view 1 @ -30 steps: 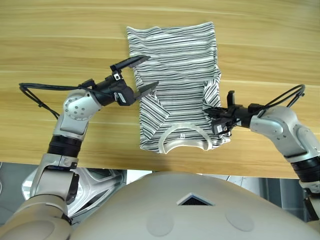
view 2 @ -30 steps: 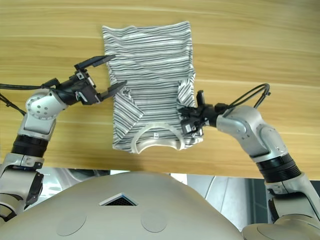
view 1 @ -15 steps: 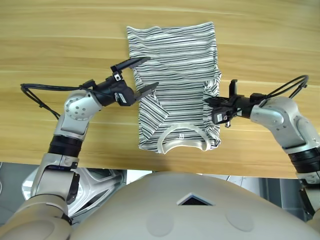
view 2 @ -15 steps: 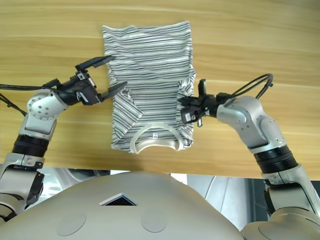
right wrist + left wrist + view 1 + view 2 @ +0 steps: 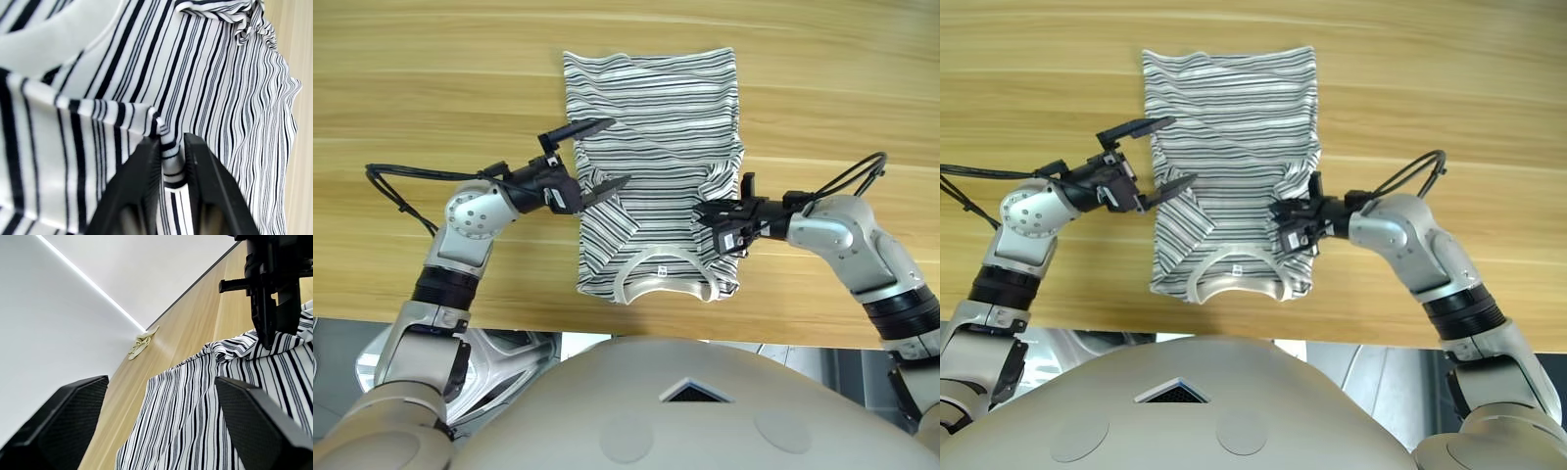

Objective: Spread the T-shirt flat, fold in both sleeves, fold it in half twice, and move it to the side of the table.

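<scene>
My right jaws are clamped on a thin pinch of the T-shirt [image 5: 656,117], at the sleeve fold just right of the collar [image 5: 663,266]. My left jaws stand apart, just left of the collar and a little beyond it, over the folded left sleeve [image 5: 605,221]. I judge that so small a pinch could slip out mid-fold, or the pull could drag the whole shirt and ruck the bunched cloth. The collar lies close to the desk [image 5: 431,78] edge and might slide off. A pale scrap [image 5: 142,341] lies well beyond the collar, out of the way, I think
</scene>
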You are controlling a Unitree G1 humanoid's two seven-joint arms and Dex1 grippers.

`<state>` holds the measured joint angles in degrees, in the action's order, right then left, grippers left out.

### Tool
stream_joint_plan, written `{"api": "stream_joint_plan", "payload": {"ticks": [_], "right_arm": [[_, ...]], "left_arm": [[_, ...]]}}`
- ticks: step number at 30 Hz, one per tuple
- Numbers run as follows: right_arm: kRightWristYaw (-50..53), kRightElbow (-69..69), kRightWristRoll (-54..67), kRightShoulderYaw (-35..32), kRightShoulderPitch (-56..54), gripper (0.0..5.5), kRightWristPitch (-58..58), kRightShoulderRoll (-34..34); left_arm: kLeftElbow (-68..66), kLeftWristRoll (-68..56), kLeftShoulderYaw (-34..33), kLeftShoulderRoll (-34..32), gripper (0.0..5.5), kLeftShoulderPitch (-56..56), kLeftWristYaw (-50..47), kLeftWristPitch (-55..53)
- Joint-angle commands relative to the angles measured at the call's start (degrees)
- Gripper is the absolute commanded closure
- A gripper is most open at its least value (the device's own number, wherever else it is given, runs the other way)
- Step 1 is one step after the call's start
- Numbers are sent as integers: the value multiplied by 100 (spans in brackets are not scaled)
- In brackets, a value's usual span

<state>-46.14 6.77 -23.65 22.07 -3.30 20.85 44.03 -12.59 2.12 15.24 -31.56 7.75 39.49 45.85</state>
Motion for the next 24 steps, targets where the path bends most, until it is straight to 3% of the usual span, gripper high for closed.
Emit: {"api": "stream_joint_plan", "payload": {"ticks": [1, 6, 11, 13, 19, 24], "right_arm": [[91, -85, -9, -116, -176, 396, -127, -61], [270, -336, -54, -142, -354, 302, -199, -223], [537, -380, 134, -227, -448, 219, -213, -559], [591, -315, 429, -669, -425, 190, -187, -343], [165, -324, 1542, -2678, 270, 80, 187, 1217], [-438, -111, 1988, -3253, 1613, 68, 664, 1784]], "left_arm": [[-1, -62, 48, -49, 93, 0, 131, -107], [-65, -122, 29, 27, 10, 13, 153, -136], [-275, -18, 72, 146, 10, 85, 113, -117], [-393, -25, -7, 10, 10, 104, 167, -43], [-581, -657, -947, -1841, 10, 163, 1050, 212], [-545, -982, -1165, -3129, 10, -667, 1976, 455]]}}
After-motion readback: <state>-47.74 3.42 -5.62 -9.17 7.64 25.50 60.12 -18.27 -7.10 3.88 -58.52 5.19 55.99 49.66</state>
